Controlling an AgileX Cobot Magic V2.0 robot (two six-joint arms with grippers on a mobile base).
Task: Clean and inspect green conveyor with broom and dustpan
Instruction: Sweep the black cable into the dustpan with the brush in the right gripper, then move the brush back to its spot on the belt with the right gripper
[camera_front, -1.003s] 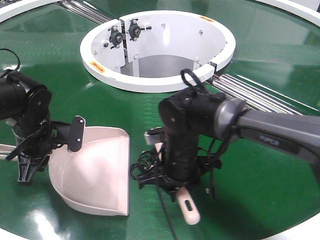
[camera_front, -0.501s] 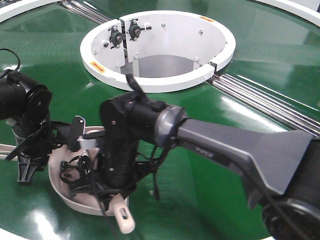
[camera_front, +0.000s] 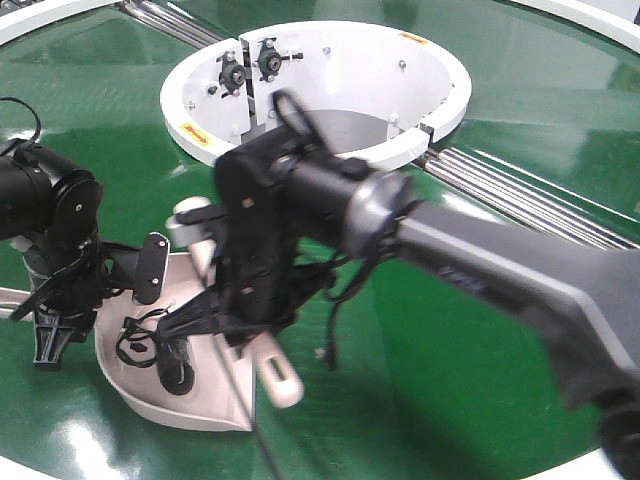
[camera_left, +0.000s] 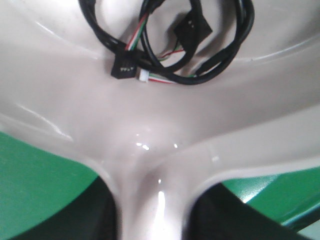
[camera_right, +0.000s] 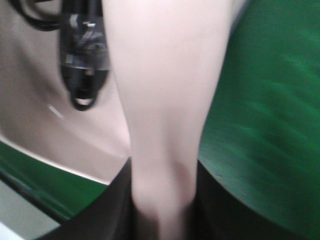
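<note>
Right tool (camera_right: 162, 215) clamps smooth pale broom handle (camera_right: 165, 100); glossy dustpan (camera_left: 160, 140) holds coiled cables (camera_left: 125, 67).

White ring (camera_front: 455, 90), steel rollers (camera_front: 500, 185)

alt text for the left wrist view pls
A pale dustpan seen from its handle end, with a tangle of black cable and small plugs lying in the pan. The dark left tool grips the handle at the bottom edge, with green conveyor showing on both sides.
</note>
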